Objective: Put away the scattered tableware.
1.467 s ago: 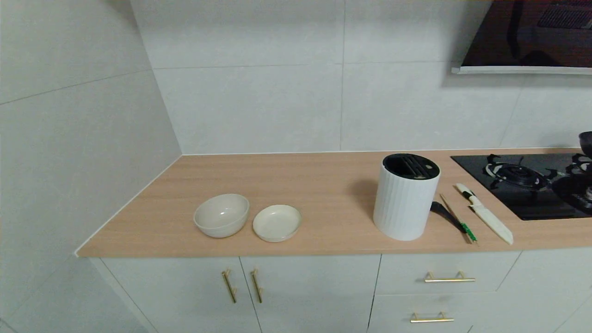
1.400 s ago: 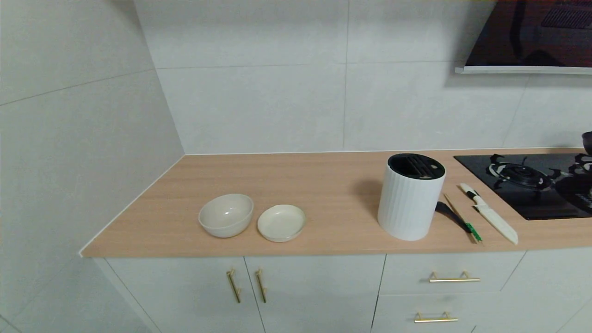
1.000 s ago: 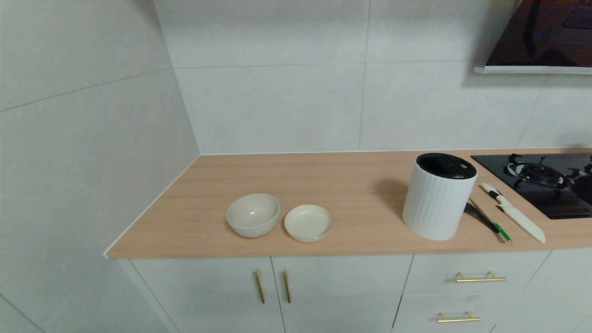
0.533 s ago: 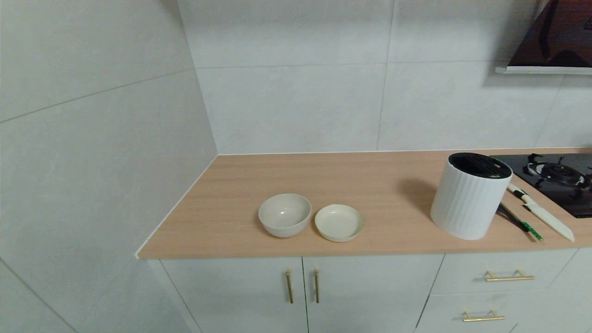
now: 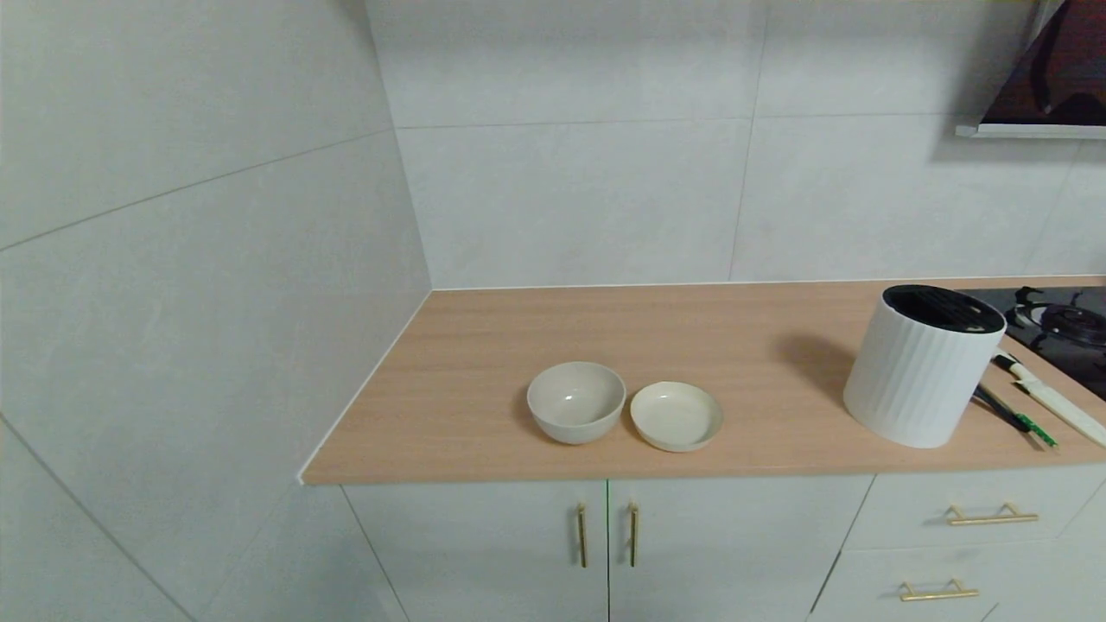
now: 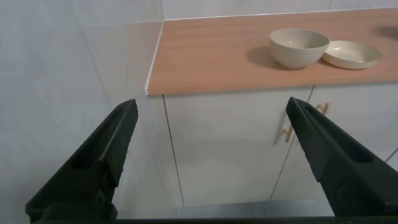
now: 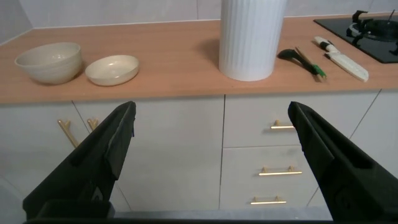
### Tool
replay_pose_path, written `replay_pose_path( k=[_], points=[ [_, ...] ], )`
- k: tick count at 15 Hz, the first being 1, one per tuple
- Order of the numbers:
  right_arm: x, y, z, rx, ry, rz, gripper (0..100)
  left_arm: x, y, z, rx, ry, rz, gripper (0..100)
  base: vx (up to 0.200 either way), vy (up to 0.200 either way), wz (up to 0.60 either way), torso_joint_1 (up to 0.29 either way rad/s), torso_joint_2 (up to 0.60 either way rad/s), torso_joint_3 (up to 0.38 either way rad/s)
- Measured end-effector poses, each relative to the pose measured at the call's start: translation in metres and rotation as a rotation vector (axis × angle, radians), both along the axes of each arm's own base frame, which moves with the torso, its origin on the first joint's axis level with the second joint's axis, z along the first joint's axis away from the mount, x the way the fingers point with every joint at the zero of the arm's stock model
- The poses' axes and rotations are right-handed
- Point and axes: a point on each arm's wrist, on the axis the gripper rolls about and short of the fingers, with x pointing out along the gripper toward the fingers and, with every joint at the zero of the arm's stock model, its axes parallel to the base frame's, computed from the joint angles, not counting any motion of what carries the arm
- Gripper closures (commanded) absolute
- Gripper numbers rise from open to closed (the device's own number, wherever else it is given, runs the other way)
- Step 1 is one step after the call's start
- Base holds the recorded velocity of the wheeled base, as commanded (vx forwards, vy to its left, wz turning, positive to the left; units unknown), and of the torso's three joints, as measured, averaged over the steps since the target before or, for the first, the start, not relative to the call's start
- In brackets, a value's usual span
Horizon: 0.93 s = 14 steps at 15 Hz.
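Note:
A cream bowl (image 5: 576, 402) and a shallow cream dish (image 5: 676, 416) sit side by side near the wooden counter's (image 5: 484, 363) front edge. A ribbed white utensil holder (image 5: 922, 366) with a black slotted top stands to their right. Past it lie a black spoon with chopsticks (image 5: 1015, 416) and a white knife (image 5: 1054, 399). My left gripper (image 6: 211, 155) is open in front of the cabinet, below the counter's left corner, with the bowl (image 6: 298, 46) and dish (image 6: 352, 54) ahead. My right gripper (image 7: 211, 155) is open before the drawers, facing the holder (image 7: 252, 37), bowl (image 7: 50, 62) and dish (image 7: 112, 70).
A tiled wall (image 5: 190, 259) closes the counter's left end. A black gas hob (image 5: 1058, 320) lies at the far right under a range hood (image 5: 1050, 78). Cabinet doors with gold handles (image 5: 607, 536) and drawers (image 5: 989, 517) sit below the counter.
The whole head view has shifted: the camera has turned left, so bowl, dish and holder sit farther right in the picture. The things themselves have not moved.

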Motion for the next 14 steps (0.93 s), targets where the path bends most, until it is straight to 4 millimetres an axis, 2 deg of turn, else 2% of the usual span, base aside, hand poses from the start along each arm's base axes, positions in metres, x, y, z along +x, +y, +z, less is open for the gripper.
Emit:
replay_pose_path(
  k=[9, 14],
  points=[
    [0.0, 0.0, 0.0, 0.0, 0.0, -0.001, 0, 0.0, 0.0, -0.0001, 0.0, 0.0, 0.0, 0, 0.0, 0.0, 0.0, -0.009, 0.02, 0.01],
    [0.0, 0.0, 0.0, 0.0, 0.0, -0.001, 0, 0.0, 0.0, 0.0, 0.0, 0.0, 0.0, 0, 0.0, 0.0, 0.0, -0.198, 0.43, 0.228]
  ],
)
